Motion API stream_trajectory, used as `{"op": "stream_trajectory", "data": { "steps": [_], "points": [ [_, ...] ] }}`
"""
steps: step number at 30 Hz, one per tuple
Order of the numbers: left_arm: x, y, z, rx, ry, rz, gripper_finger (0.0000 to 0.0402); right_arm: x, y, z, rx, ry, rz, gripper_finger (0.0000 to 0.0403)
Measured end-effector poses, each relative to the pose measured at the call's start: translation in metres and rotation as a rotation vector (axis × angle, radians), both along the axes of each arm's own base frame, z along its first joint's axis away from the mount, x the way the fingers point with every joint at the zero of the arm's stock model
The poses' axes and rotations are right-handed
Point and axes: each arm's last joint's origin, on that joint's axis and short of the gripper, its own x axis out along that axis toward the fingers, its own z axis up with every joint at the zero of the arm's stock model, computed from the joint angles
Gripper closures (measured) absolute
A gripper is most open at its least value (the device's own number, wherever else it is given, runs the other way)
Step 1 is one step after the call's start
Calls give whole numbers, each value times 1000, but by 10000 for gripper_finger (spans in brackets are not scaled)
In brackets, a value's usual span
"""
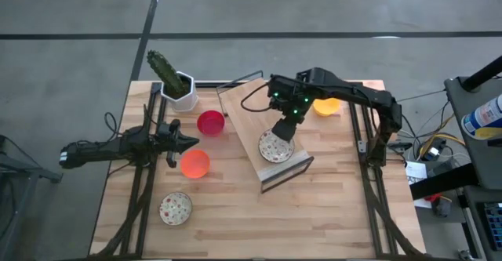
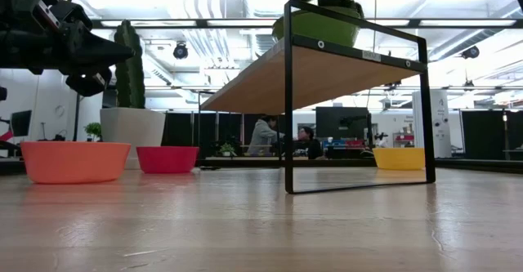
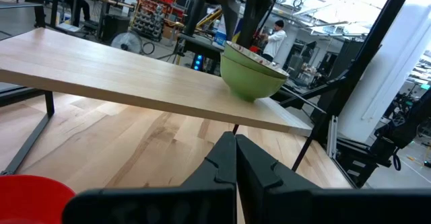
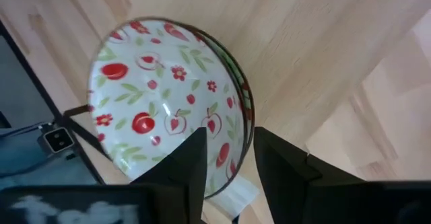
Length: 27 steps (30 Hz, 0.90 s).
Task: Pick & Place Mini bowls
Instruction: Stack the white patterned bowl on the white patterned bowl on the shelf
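Two stacked patterned mini bowls point(image 1: 275, 146) point(image 4: 161, 109), white inside with red fruit, green outside point(image 3: 252, 76), sit on a wooden shelf point(image 1: 243, 112). My right gripper point(image 4: 230, 150) is open above them, pointing down. One finger stands inside the top bowl's rim point(image 4: 246, 120) and one outside; I cannot tell whether they touch it. My left gripper point(image 1: 188, 142) point(image 3: 236, 143) is shut and level, hovering between the red bowl point(image 1: 210, 123) and the orange bowl point(image 1: 194, 164). A third patterned bowl point(image 1: 176, 208) and the yellow bowl point(image 1: 327, 106) rest on the table.
The shelf stands on a black metal frame point(image 2: 288, 100), slanted across the table's middle. A white hexagonal cactus pot point(image 1: 179, 88) is at the far left. Cables trail along the left and right sides. Bare wood lies along the near edge. People sit in the room behind point(image 2: 263, 135).
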Motion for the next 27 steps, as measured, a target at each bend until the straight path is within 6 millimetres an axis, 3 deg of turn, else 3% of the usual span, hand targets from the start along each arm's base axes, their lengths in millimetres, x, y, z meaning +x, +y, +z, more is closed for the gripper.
{"op": "stream_trajectory", "data": {
  "steps": [9, 16, 24, 27],
  "points": [
    [0, 0, 2, -31, -31, 4, 402, -6, 1, 40, -42, -122, -55, 284],
    [-2, 0, 25, -625, -322, -47, 402, -5, 6, 66, -67, -278, -65, 283],
    [-5, 7, 29, -923, -499, 123, 402, 4, 11, 82, -89, -436, -72, 291],
    [-6, 7, 32, -1035, -550, 105, 402, 5, 13, 83, -90, -449, -68, 294]
  ]
}}
